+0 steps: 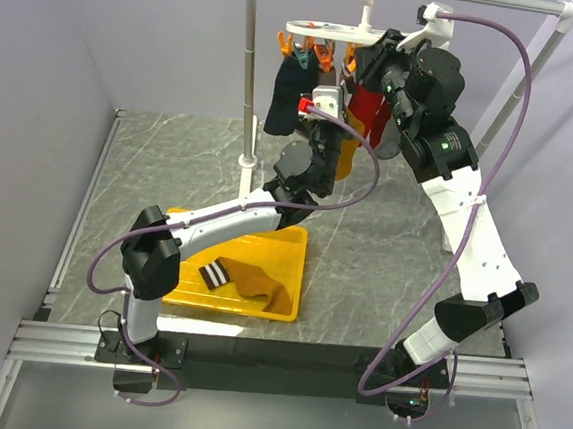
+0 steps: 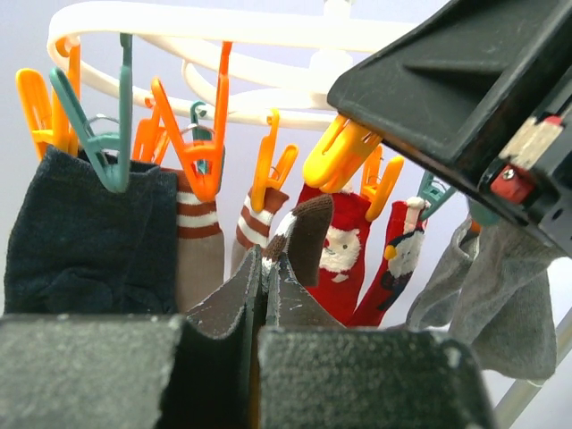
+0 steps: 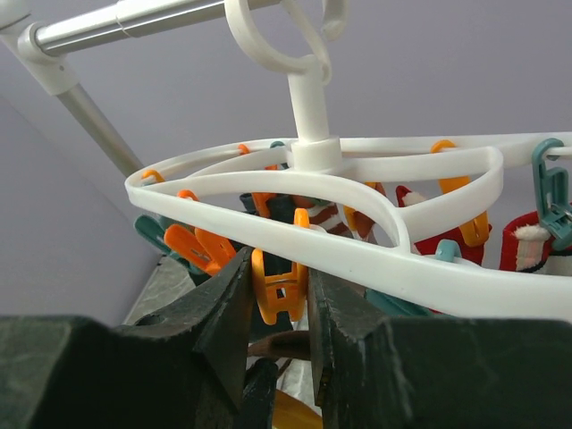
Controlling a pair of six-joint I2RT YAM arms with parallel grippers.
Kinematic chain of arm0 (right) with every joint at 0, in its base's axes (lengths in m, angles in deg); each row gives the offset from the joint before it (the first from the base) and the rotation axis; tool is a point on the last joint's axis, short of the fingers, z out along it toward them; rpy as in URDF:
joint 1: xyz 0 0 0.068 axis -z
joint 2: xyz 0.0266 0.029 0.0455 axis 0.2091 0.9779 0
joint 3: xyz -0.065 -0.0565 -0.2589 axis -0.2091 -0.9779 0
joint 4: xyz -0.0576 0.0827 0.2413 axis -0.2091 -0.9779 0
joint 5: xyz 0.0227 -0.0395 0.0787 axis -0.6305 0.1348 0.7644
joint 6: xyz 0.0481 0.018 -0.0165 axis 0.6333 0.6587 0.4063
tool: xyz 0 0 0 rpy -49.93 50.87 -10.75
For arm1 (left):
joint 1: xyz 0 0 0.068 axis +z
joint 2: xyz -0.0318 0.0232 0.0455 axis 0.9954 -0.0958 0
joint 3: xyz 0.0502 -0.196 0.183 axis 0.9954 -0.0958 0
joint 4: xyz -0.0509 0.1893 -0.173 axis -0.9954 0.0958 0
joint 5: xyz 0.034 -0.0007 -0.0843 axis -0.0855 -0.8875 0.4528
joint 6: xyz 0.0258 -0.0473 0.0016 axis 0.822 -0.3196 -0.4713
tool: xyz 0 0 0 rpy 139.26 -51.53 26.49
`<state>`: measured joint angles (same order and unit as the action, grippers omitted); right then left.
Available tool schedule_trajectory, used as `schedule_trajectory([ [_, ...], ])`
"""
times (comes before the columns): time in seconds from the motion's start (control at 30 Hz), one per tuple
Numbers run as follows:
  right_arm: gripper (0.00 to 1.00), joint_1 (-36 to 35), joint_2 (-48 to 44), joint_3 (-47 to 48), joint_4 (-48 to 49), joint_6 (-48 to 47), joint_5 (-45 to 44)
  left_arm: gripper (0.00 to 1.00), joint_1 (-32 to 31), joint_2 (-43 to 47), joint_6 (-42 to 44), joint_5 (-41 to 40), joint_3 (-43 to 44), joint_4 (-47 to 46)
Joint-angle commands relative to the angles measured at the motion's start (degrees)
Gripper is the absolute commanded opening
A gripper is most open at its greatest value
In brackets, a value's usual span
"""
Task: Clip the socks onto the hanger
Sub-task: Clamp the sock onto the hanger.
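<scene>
Hanger [image 3: 313, 154] crowded: navy sock [image 2: 80, 237], red socks [image 2: 344, 259], grey sock [image 2: 500, 299].

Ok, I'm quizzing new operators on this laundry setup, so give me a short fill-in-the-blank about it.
1. The right gripper squeezes an ___ clip.
2. The left gripper holds a brown ___ up to the hanger.
3. The other sock lies in the ___ tray.
Missing: orange; sock; yellow.

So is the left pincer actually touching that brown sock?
Touching. The left wrist view shows the left pincer shut on the sock, whose striped cuff sticks up from between its fingers.
</scene>
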<state>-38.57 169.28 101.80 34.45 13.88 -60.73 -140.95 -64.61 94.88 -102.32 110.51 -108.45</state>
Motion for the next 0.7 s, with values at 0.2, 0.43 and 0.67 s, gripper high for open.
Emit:
schedule_trajectory([
  [0.2,0.00,-0.13,-2.87,0.06,1.91,-0.08,1.78,0.01,-0.33,-1.64,1.13,1.60,4.46,-2.03],
  [0.43,0.00,-0.13,-3.49,-0.21,1.47,-0.17,0.03,0.01,-0.42,-2.08,1.39,0.64,5.07,-3.16],
  [0.67,0.00,-0.22,-3.14,0.32,0.42,0.18,-1.47,0.01,-0.24,-2.17,3.07,-0.86,4.99,-5.54],
])
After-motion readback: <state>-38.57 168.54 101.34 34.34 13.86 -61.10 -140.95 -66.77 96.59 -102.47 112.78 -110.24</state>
